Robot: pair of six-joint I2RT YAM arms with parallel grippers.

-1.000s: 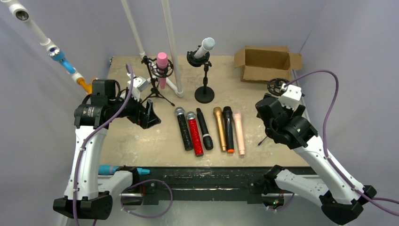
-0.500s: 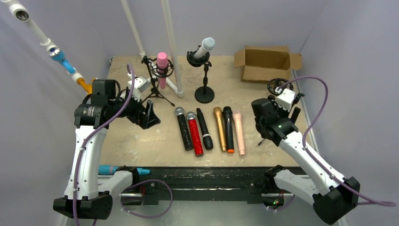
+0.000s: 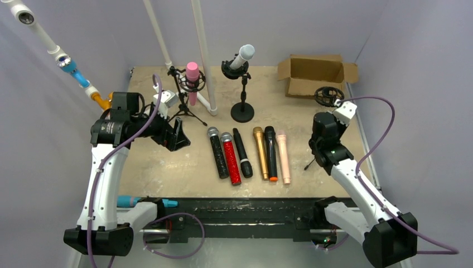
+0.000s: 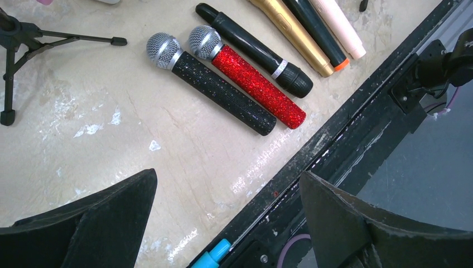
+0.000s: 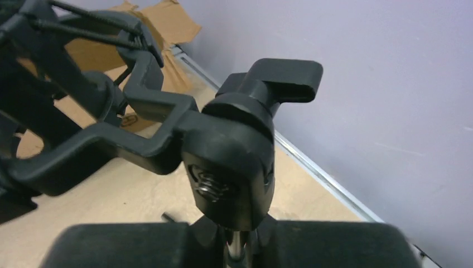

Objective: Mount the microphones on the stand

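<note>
Now right pincer (image 5: 237,254) tight on stand (image 5: 234,151), left pincer (image 4: 227,176) wide.

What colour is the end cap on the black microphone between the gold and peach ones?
Orange end cap, clearest in the left wrist view.

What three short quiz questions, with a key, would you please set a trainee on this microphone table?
1. How many microphones lie in a row on the table?
2. True or false: the pink microphone is mounted on a tripod.
3. Fill in: the right gripper clamps the pole of the empty ____.
Key: 1. six; 2. true; 3. stand.
</note>
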